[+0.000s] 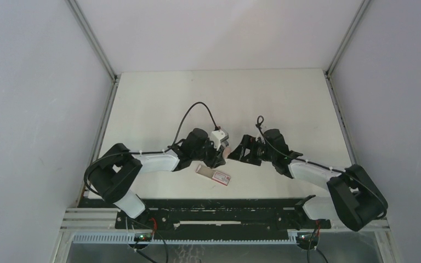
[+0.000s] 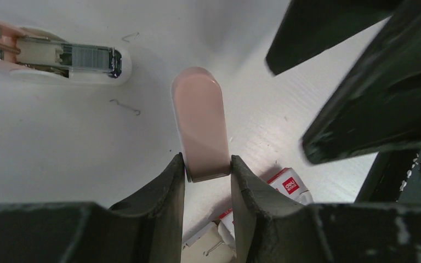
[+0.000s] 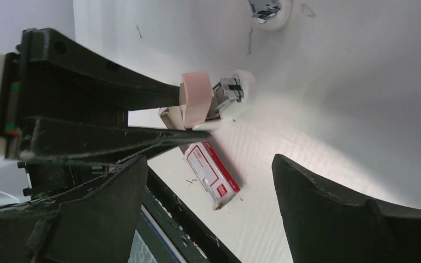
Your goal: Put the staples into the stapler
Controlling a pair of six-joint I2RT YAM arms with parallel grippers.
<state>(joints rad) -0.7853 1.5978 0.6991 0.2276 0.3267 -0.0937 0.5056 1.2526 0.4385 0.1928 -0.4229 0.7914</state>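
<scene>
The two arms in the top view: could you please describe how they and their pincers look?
Both the left arm and right arm have glossy white shells between bulky black joints, and a thin black cable loops out near each wrist. The left pincer and right pincer have dark, matte, wedge-shaped fingers with scuffed, pale-flecked edges.

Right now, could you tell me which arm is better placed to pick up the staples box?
Right, I'd say: the right jaws are open, empty, near the staples box, while the left jaws are shut on the stapler's pink top.
</scene>
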